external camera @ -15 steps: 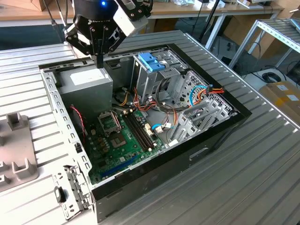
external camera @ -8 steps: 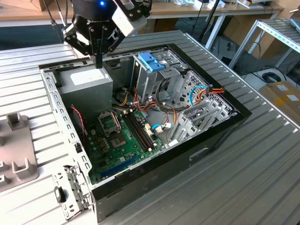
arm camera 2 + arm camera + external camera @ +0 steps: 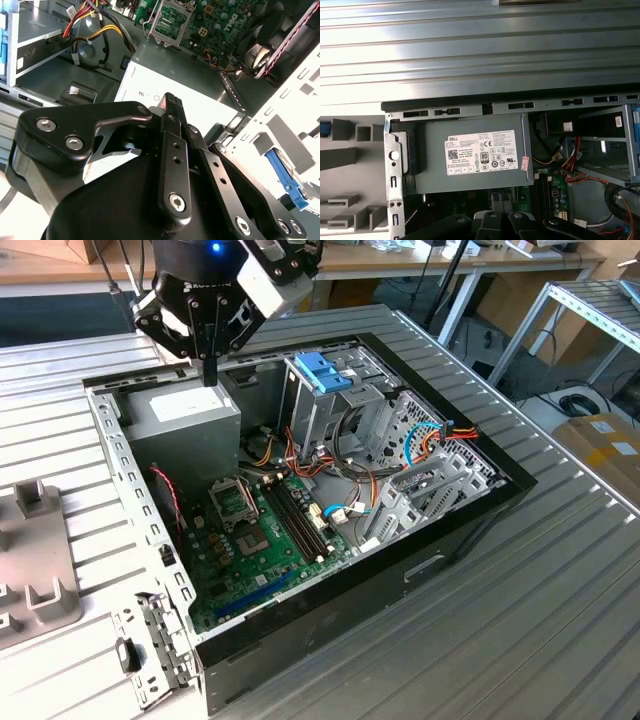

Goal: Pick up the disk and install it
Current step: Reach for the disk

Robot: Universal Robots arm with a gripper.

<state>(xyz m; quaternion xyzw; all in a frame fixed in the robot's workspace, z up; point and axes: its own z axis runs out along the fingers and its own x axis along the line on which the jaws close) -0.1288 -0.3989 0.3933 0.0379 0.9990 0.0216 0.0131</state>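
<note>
My gripper [image 3: 208,375] hangs over the back of the open computer case, just above the grey power supply box [image 3: 185,425]. Its black fingers [image 3: 170,102] are pressed together with nothing between them, tips over the box's white label [image 3: 481,159]. The disk is hidden as a dark drive body. A light blue plastic bracket [image 3: 325,372] sticks up from the metal drive cage [image 3: 335,410], toward the exterior view's right of the gripper. I cannot tell whether a drive sits under it.
The case [image 3: 420,570] lies open on a ribbed metal table [image 3: 540,600], motherboard [image 3: 265,540] and coloured cables [image 3: 440,435] exposed. A grey slotted fixture [image 3: 35,560] stands at the exterior view's left. A blue piece [image 3: 285,180] sits in the grey fixture.
</note>
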